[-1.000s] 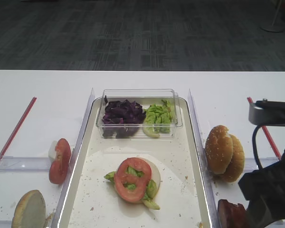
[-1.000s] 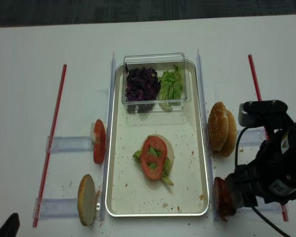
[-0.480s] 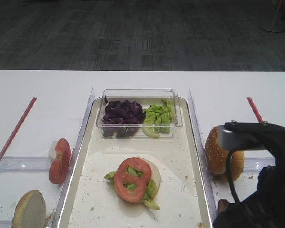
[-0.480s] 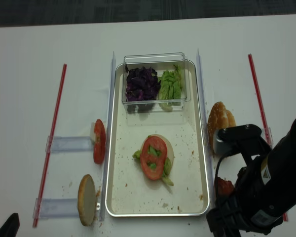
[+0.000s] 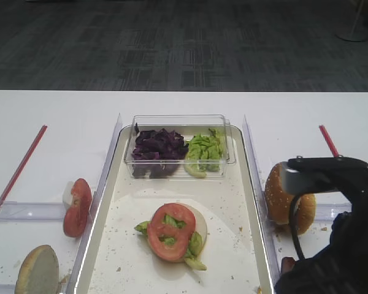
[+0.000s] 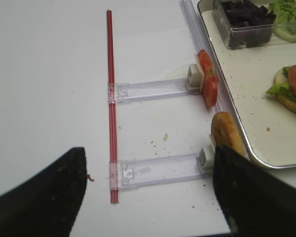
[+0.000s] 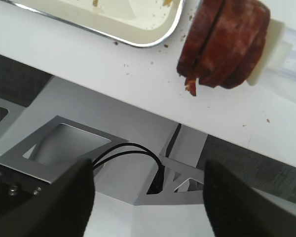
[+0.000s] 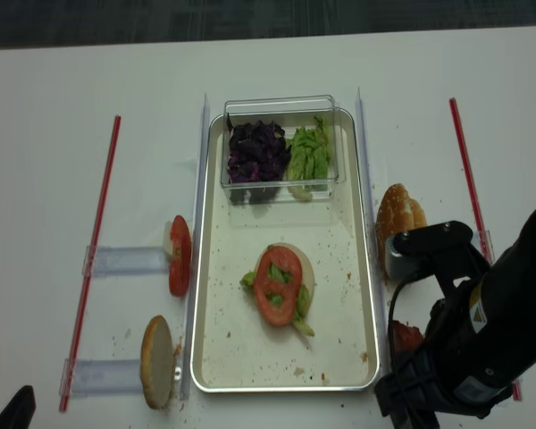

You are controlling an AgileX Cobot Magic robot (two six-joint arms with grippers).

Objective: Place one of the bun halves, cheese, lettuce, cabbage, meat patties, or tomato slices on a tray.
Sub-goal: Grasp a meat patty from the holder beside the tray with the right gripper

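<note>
Just right of silvery-rimmed tray [image 7: 153, 37], pinkish-brown meat patties [image 7: 227, 42] stand on edge ahead of right pincer [image 7: 148, 197], jaws wide, empty.

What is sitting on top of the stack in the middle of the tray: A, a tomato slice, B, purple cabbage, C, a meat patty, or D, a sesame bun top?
A: a red tomato slice lies on the lettuce and the pale bun half on the tray.
</note>
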